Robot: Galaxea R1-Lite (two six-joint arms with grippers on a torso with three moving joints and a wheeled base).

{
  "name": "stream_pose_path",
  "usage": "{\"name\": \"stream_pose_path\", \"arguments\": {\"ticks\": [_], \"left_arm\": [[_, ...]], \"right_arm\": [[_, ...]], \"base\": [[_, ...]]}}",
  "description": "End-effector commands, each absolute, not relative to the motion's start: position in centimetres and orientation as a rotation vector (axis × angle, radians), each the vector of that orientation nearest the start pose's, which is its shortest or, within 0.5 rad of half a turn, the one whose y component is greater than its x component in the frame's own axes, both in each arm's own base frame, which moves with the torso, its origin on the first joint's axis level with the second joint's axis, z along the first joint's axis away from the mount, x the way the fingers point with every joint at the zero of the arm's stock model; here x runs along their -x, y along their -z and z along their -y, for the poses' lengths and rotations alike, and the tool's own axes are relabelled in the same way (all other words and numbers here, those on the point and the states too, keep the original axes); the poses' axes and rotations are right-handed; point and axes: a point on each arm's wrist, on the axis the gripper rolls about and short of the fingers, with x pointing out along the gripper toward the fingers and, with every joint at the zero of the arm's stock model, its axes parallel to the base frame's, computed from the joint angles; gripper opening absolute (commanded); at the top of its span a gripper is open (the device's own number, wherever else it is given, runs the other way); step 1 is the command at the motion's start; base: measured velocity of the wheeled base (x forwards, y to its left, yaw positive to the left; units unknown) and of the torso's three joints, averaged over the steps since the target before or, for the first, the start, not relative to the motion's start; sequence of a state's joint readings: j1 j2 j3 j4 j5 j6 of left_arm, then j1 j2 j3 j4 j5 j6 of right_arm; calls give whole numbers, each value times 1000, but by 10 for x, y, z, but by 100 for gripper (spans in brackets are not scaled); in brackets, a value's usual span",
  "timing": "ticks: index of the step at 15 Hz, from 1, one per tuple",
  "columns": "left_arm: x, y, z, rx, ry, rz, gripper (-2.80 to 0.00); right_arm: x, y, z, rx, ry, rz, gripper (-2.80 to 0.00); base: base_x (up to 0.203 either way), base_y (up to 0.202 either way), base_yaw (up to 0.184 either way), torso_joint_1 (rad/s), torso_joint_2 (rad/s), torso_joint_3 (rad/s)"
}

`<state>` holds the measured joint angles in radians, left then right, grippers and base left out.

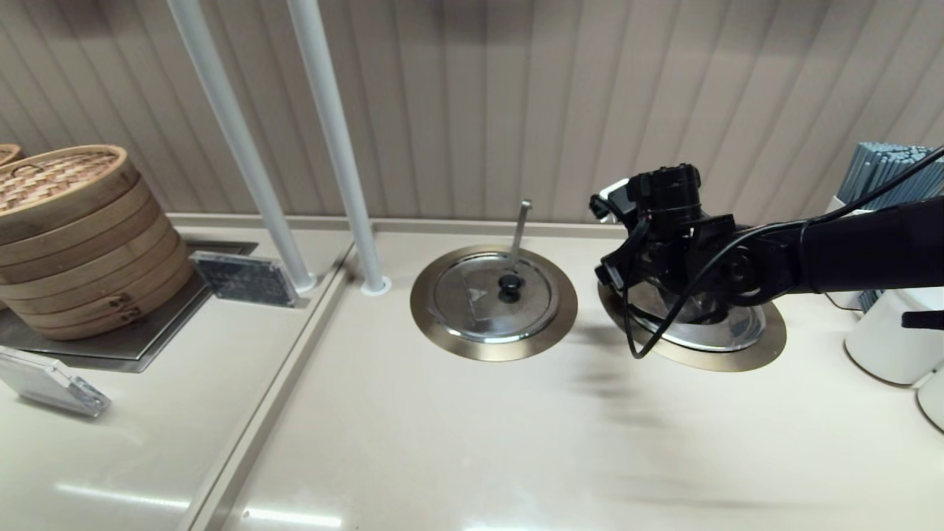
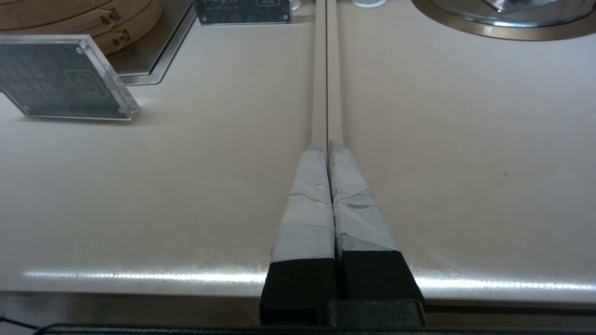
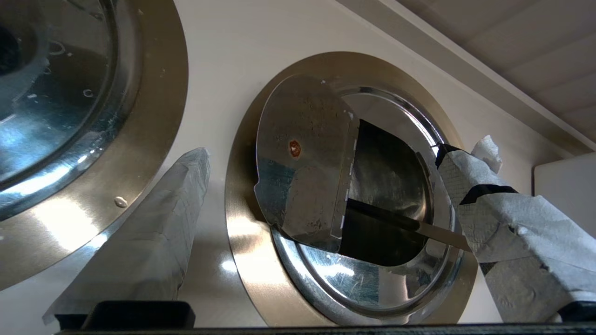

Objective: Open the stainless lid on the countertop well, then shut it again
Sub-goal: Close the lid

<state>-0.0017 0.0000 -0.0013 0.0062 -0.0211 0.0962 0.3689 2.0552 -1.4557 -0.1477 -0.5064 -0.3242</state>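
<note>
Beige counter, two wells: lid folded open on its hinge over the right-hand well, directly beneath the right gripper, whose fingers spread wide around it, empty; left gripper parked far left, closed.

The stainless lid has its hinged flap folded back and standing open, a rust-coloured spot on its upturned side. Beneath, the countertop well shows a dark opening inside its wide bronze rim, a ladle handle slanting across.
</note>
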Motion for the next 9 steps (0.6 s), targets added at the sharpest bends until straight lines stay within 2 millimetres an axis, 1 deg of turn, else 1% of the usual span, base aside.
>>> {"name": "stream_pose_path", "arguments": {"ticks": [1,4,7,9], "left_arm": [[23,-75,0,-97,23,-3,-280],[23,-75,0,-97,23,-3,-280],[23,-75,0,-97,23,-3,-280],[23,-75,0,-97,23,-3,-280]], "right_arm": [[-401,-161,-146,566,55,-483,0],[-404,-143,-147,639,34,-547,0],[-404,-138,-146,645,33,-560,0],[-407,-135,-143,645,41,-569,0]], "base": [[0,0,0,0,0,0],[0,0,0,0,0,0],[0,0,0,0,0,0],[0,0,0,0,0,0]]}}
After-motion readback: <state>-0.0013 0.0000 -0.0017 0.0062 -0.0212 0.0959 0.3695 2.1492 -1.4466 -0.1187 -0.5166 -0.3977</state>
